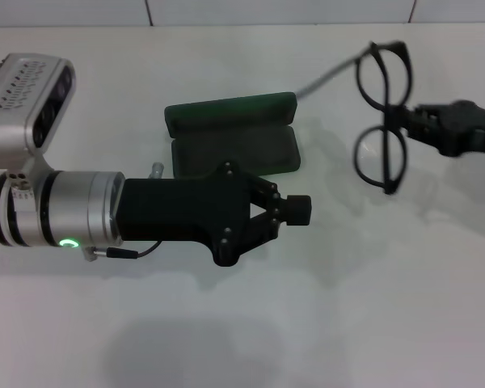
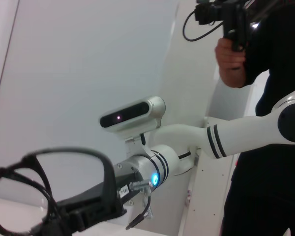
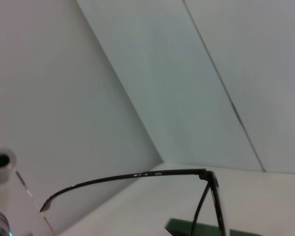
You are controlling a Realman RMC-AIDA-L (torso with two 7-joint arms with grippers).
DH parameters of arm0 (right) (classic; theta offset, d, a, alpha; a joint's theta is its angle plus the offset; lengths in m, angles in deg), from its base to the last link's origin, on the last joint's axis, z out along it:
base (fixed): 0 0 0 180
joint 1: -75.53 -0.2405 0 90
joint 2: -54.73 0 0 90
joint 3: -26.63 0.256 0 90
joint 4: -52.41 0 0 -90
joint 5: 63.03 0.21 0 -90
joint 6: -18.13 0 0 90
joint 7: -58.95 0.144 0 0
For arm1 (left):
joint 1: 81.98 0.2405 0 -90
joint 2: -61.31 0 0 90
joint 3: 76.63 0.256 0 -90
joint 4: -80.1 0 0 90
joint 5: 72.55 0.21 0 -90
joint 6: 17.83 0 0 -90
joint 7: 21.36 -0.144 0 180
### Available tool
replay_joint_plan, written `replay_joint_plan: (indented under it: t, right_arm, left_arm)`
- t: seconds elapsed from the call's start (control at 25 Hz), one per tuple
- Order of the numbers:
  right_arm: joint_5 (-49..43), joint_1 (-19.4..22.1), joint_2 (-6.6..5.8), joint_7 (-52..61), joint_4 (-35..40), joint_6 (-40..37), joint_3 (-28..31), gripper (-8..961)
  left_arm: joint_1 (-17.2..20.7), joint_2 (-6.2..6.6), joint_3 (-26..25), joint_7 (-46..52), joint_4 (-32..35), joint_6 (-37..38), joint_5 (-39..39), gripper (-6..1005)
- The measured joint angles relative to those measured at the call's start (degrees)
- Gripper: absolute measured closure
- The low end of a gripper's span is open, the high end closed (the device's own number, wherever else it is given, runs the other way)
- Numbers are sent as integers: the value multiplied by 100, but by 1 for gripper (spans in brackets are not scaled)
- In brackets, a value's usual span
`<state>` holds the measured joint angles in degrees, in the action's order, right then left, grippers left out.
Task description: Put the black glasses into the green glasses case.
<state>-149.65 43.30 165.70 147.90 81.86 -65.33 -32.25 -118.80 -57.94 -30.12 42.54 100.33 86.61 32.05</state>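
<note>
The green glasses case (image 1: 234,144) lies open on the white table, lid toward the back; a strip of it shows in the right wrist view (image 3: 196,227). My right gripper (image 1: 410,122) is shut on the black glasses (image 1: 381,158) at the bridge and holds them in the air to the right of the case, lenses stacked far to near. The glasses also show in the left wrist view (image 2: 49,182), and a temple arm shows in the right wrist view (image 3: 137,176). My left gripper (image 1: 299,208) is shut and empty, hovering just in front of the case.
A white table (image 1: 372,307) with a tiled wall behind it. A blurred temple arm runs from the glasses toward the case. In the left wrist view a person in black (image 2: 265,73) stands behind my right arm (image 2: 226,137), holding a device.
</note>
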Motion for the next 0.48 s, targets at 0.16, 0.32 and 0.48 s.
replay_joint_plan:
  t: [0.16,0.32,0.48]
  right_arm:
    - [-212,95,-142,-326,-4,-38,-31,851]
    - [-730,9,-97,-699,95,-80,-41,850]
    - [-1040,-147,65,-1014,183,-50,-43,849]
  left_arm:
    - [-5,14,7,45,14,64,23,996]
    - [-12,16,7,109,16,77,40,995]
    - [-46,17,7,145,16,78,41,995]
